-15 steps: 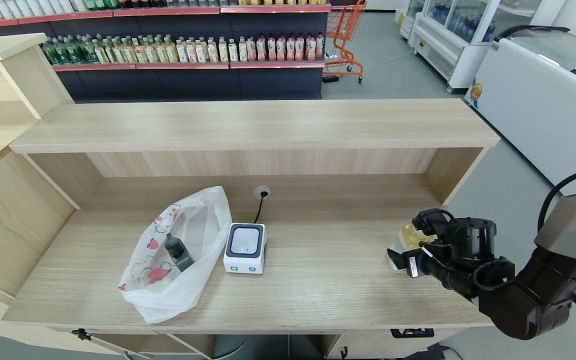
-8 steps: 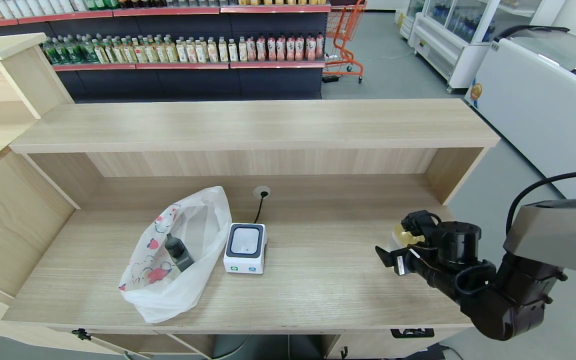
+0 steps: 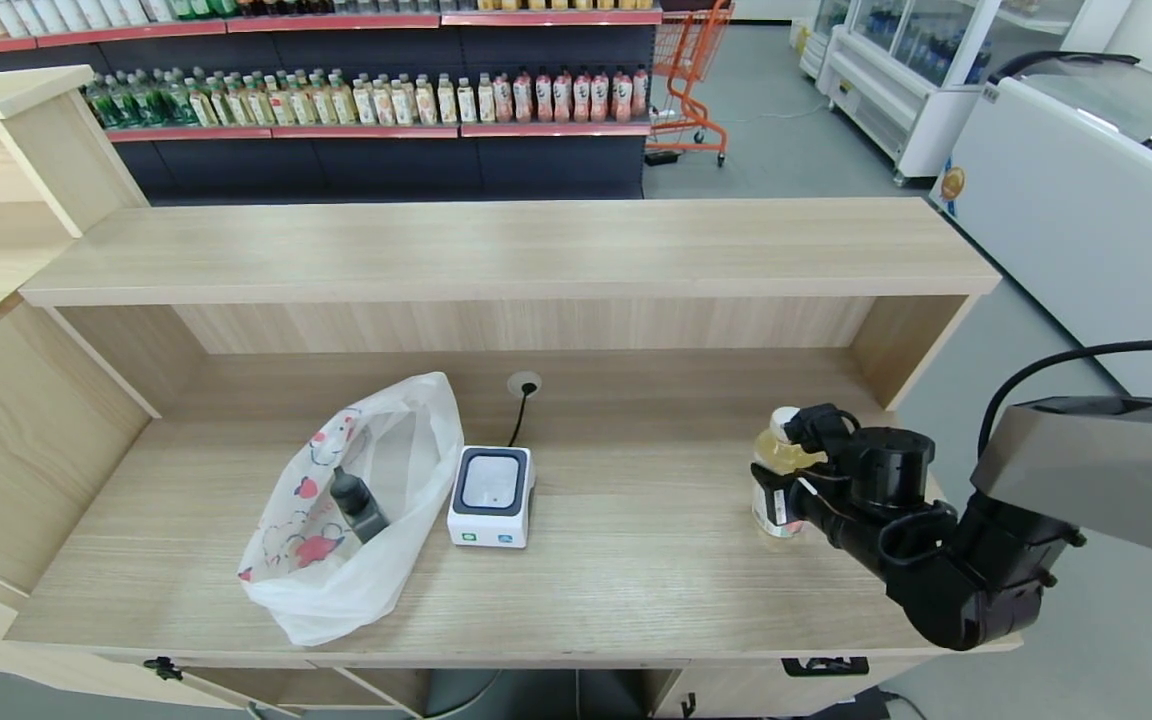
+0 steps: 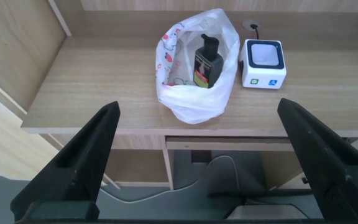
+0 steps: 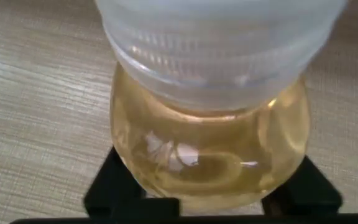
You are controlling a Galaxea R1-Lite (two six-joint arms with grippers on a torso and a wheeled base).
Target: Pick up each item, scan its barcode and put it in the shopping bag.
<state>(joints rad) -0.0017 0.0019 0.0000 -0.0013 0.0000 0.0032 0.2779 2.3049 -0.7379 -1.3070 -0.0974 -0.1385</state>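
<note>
Bottle (image 3: 776,452) now upright, shifted toward 9 o'clock; your right gripper (image 3: 774,497) clamps it, 3 o'clock of scanner (image 3: 490,495). Your left gripper (image 4: 197,124) fingers spread wide.

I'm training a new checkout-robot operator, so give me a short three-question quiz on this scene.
1. True or false: the barcode scanner stands on the counter between the shopping bag and the bottle of yellow liquid.
2. Multiple choice: what lies inside the shopping bag?
A) a milk carton
B) a black pump bottle
C) a red can
3. Fill in the blank: the ___ gripper is closed on the bottle of yellow liquid.

Key
1. True.
2. B.
3. Right: the right gripper grips it at the counter's right end.
</note>
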